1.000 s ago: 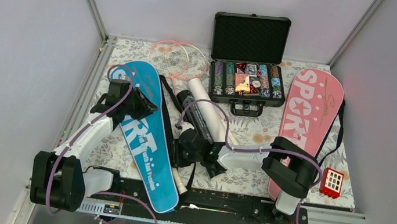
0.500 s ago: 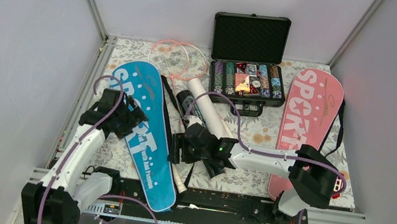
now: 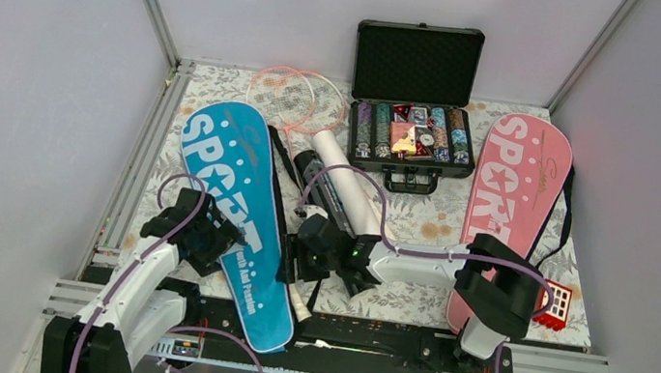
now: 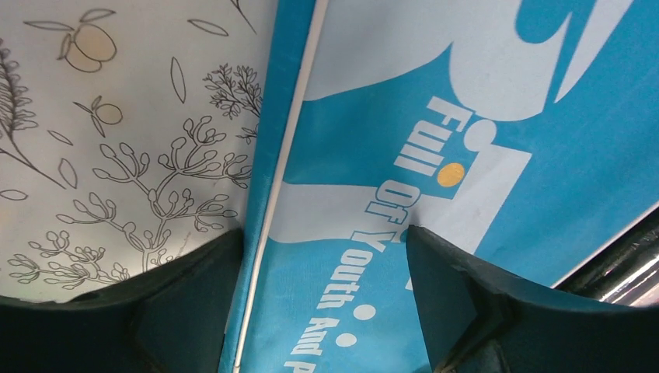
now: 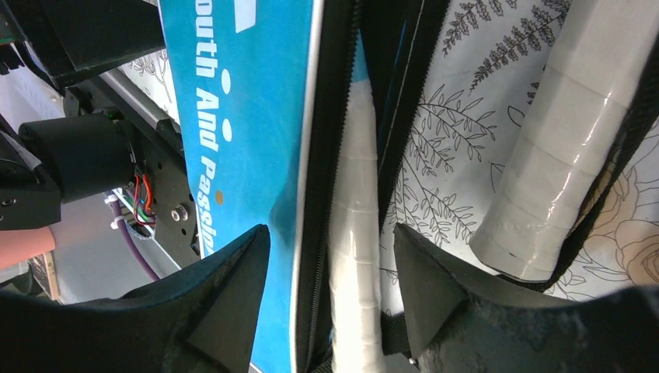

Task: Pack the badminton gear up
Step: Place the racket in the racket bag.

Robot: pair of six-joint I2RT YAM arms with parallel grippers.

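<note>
The blue "SPORT" cover [image 3: 230, 194] lies on the left of the table, and a white wrapped racket handle [image 3: 295, 299] sticks out along its right edge. My left gripper [image 3: 214, 235] is open low over the cover's left edge [image 4: 273, 194], with cloth between its fingers and nothing gripped. My right gripper [image 3: 306, 251] is open too, its jaws on either side of the white handle [image 5: 353, 256] and the black zipper, without pinching them. A white tube [image 3: 347, 181] and a dark tube [image 3: 319, 183] lie mid-table. The pink cover [image 3: 514, 188] is on the right. A pink racket [image 3: 295, 99] lies at the back.
An open black case of poker chips [image 3: 410, 129] stands at the back centre. A small red block with white squares [image 3: 552, 304] sits by the pink cover's near end. The white tube's end [image 5: 544, 171] lies just right of my right fingers. The black base rail [image 3: 355, 331] borders the near edge.
Both grippers have opened. The left arm has drawn back toward the near edge along the blue cover. The right gripper has stayed by the handle.
</note>
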